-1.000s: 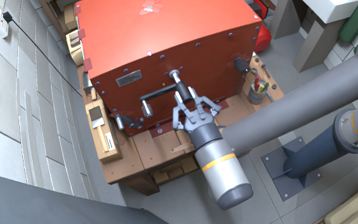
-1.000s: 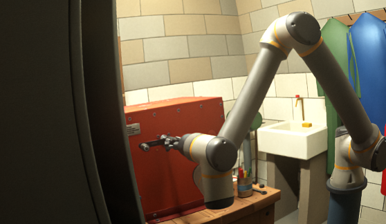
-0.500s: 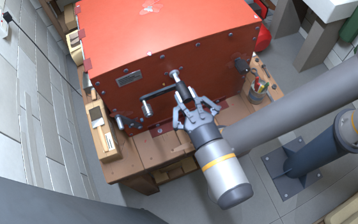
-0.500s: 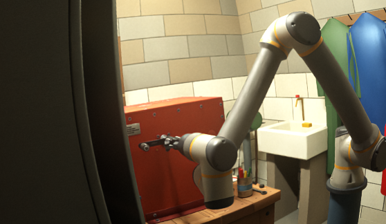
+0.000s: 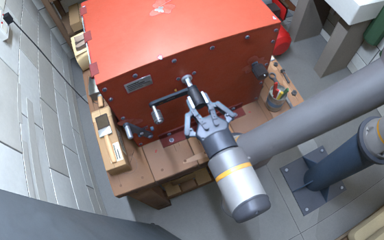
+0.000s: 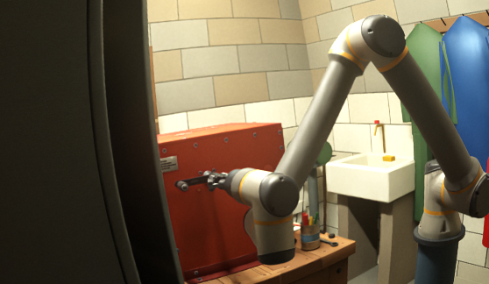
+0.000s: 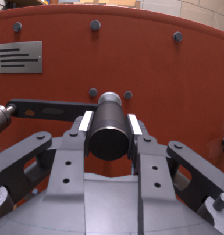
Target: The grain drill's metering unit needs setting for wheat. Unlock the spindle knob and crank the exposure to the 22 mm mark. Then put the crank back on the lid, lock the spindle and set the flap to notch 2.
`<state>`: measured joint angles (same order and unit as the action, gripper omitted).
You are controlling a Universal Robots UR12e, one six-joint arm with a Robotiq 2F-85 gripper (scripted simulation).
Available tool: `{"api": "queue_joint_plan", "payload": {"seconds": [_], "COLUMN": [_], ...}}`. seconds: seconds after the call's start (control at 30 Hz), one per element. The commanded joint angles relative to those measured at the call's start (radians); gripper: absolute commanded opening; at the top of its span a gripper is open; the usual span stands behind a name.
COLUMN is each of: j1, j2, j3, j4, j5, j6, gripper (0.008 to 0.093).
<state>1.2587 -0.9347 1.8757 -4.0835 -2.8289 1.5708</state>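
The spindle behind the crank's hub is partly hidden by the black cylinder [image 7: 109, 131] that sticks out of the red metering box [image 5: 181, 58] toward me. The dark crank arm [image 5: 169, 97] runs left from that cylinder to a steel handle [image 5: 157, 116], lying across the box's front face. A black knob [image 5: 259, 70] sits at the box's right edge and a small lever [image 5: 133, 129] at the lower left. My gripper [image 5: 198, 99] is level with the black cylinder and is closed on it.
The red box's front face stands right behind the fingers, with a grey nameplate [image 7: 19, 57] up left. The box rests on a wooden bench [image 5: 170, 161] with a mallet [image 5: 106, 132] on the left and a tool cup [image 5: 275, 97] on the right. A sink [image 6: 371, 173] stands further right.
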Motion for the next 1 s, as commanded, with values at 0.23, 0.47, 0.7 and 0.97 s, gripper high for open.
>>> {"api": "queue_joint_plan", "payload": {"seconds": [0.23, 0.47, 0.7, 0.97], "j1": [-0.004, -0.007, -0.01, -0.014], "j2": [-0.001, -0.001, -0.001, -0.001], "j3": [-0.002, -0.002, -0.003, -0.003], "j4": [0.0, 0.0, 0.0, 0.0], "j5": [0.003, 0.006, 0.01, 0.013], "j6": [0.0, 0.0, 0.0, 0.0], "gripper": [0.008, 0.008, 0.008, 0.008]}}
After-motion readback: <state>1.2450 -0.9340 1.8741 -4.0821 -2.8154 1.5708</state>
